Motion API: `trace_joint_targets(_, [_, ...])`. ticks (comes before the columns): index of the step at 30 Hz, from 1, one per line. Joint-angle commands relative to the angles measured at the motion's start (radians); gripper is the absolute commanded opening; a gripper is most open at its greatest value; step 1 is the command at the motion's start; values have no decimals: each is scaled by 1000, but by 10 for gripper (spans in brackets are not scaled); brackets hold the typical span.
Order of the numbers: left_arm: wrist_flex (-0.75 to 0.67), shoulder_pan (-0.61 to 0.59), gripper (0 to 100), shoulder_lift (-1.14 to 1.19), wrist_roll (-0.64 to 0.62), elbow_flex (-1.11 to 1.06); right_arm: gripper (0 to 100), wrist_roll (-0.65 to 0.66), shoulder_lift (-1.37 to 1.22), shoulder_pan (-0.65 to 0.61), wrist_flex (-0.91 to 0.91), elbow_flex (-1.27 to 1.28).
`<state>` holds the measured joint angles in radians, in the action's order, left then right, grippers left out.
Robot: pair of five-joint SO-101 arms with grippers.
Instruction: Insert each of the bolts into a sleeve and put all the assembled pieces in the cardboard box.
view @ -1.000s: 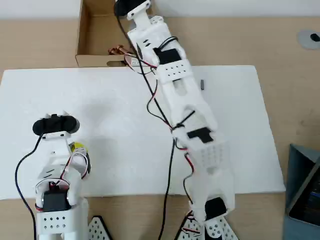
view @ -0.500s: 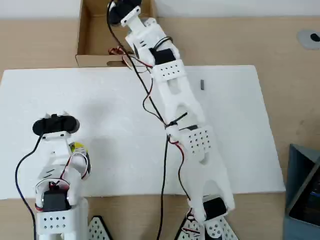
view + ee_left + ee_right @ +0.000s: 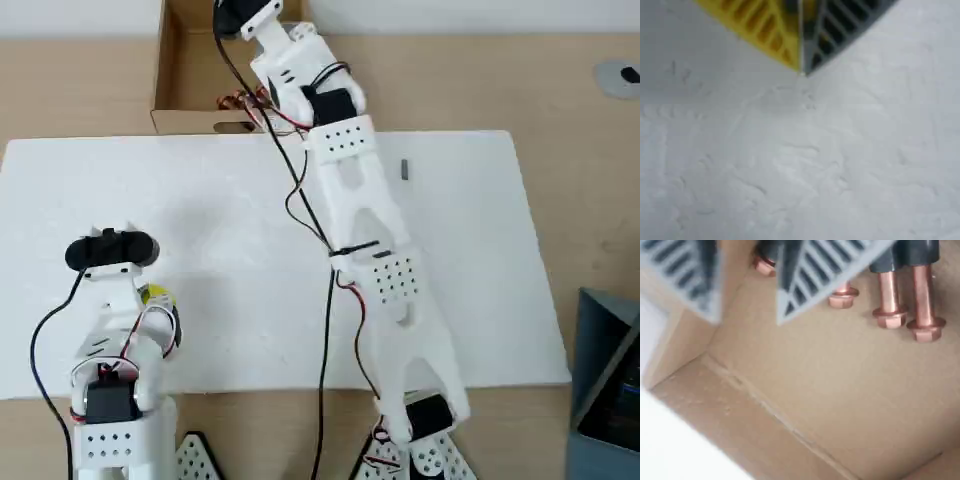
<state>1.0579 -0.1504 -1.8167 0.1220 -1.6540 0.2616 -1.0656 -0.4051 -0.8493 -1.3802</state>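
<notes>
Wooden table (image 3: 560, 90) lies under everything. A grey bin (image 3: 605, 390) stands at its edge, well away from both my hands. White foam board (image 3: 200, 230) covers most of the table. My L gripper (image 3: 801, 70) hangs just over it, yellow & grey jaws pressed together at the tips. Cardboard box (image 3: 185, 70) is plain brown, open-topped, and sits just past the board's far edge. My R gripper (image 3: 747, 315) is down inside it, close to a side wall, jaws spread apart. Assembled pieces (image 3: 887, 295) lie on the box floor just beside my R gripper: copper-coloured bolts w/ flanged hex heads, shanks tucked into dark sleeves, side by side, approx. parallel. One more such piece shows in the gap betw. my R jaws; can't tell if it touches them. Small dark part (image 3: 405, 169) lies alone on the board, well behind my R gripper, beside the arm.
</notes>
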Motion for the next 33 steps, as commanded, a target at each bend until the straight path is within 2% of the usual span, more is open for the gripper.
trace_joint_targets(1, [-3,-8,0,-7,3,5,14,6,15,-1,-141,-188])
trace_joint_targets(4, [-3,-8,0,-7,3,5,9,5,16,-1,-261,-295])
trace_joint_targets(12, [-3,-8,0,-7,3,5,9,-29,208,16,-471,-288])
trace_joint_targets(20, [-3,-8,0,-7,3,5,9,-35,433,16,-787,-288])
trace_joint_targets(24, [-3,-8,0,-7,3,5,9,-84,535,18,-927,-286])
trace_joint_targets(29, [-3,-8,0,-7,3,5,9,-126,645,77,-939,-257])
trace_joint_targets(33, [-3,-8,0,-7,3,5,9,-126,802,142,-941,-102])
